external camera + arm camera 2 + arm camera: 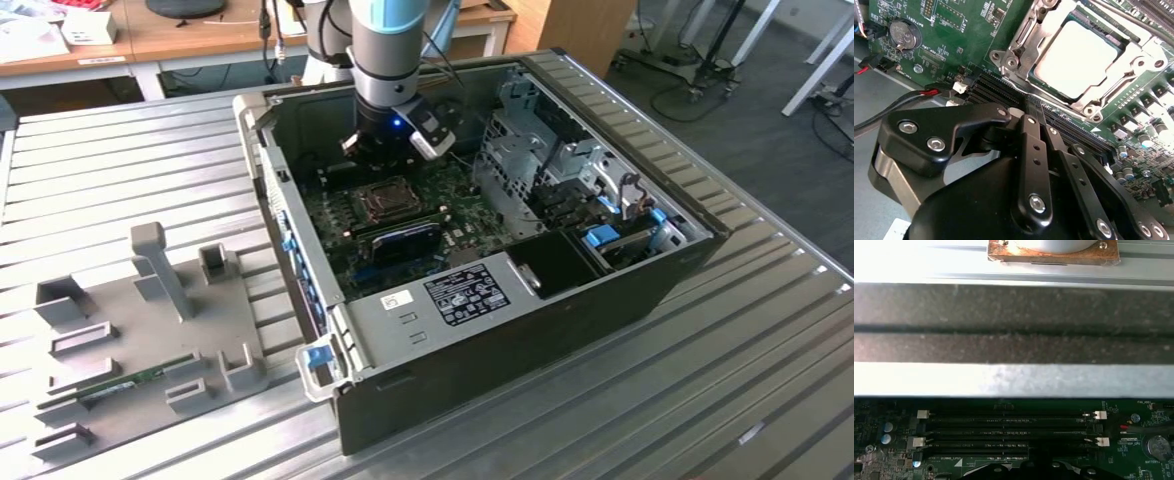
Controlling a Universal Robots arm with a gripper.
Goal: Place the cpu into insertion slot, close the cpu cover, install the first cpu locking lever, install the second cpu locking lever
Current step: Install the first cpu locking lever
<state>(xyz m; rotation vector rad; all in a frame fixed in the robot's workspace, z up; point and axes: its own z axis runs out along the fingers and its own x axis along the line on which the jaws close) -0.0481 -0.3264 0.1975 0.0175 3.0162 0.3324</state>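
Open computer case (641,270) lay on a slatted metal table (747,390). The gripper (388,158) hung inside the case. It was near the far wall, so room was tight on that side. The green board (461,215) ran more open toward the exterior view's right, until it met the metal drive cage (534,150).

In the second wrist view the 2 black fingers (1030,150) met at their tips with nothing between them. They hovered over the long black memory slots (994,90), just beside the insertion slot (390,200).

The cpu (1079,57) sat in the slot with its pale top showing. The cpu cover (1126,60) lay flat around it, and the chip filled the cut-out.

In the first wrist view the memory slots ran parallel to the case wall, with white latches (1100,415) at their ends.

Nearest obstacles to the gripper:
- A coin battery (903,34) on the board.
- A red-and-black cable (914,97) running beside the gripper's knuckle.
- A black box (561,262) deeper in the case, past the socket and next to the drive cage.

Outside the case, on the exterior view's left and well apart from the gripper, was a grey fixture tray (247,310) with upright posts. A green memory stick (127,383) lay on it.
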